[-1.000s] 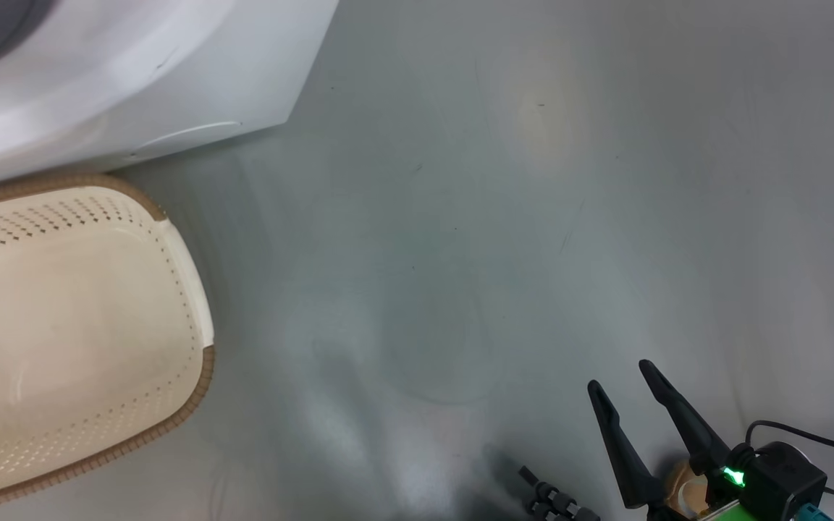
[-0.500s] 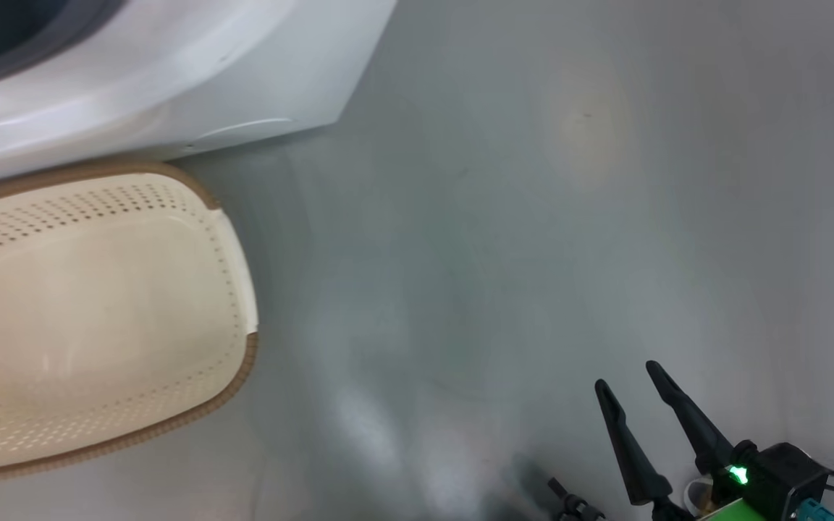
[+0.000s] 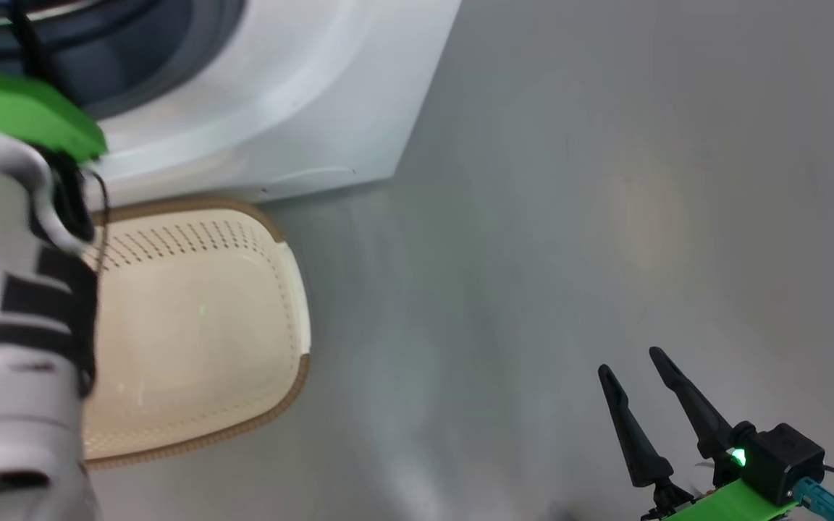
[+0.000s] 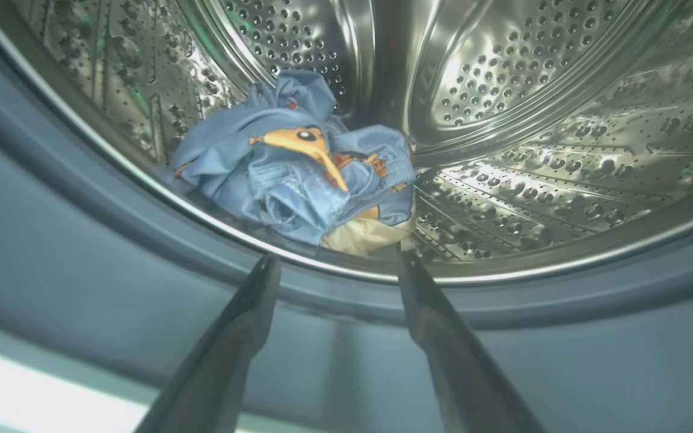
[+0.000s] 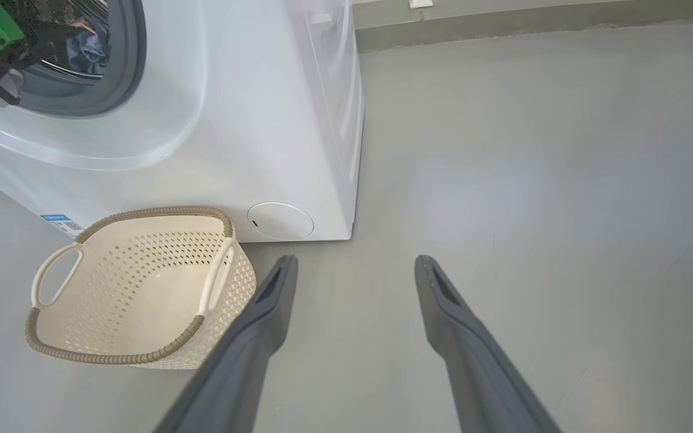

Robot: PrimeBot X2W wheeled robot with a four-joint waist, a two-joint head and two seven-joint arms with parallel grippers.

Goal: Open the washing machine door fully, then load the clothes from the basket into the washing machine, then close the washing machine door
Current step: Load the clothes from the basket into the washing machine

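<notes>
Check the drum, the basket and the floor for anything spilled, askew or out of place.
Nothing stands out. The clothes lie bundled inside the drum, just behind its front lip. The basket stands upright and empty on the floor in front of the washing machine. Nothing is spilled.

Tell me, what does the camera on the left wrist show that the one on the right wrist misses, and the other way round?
Left wrist view: a close look into the steel drum, where the clothes, a blue, orange and cream bundle, lie near the rim, past the left gripper, fingers apart. Right wrist view: the basket, nothing in it, standing on the grey floor in front of the washing machine, past the right gripper, also open. Shared: the grey gasket round the opening, with blue fabric inside.
</notes>
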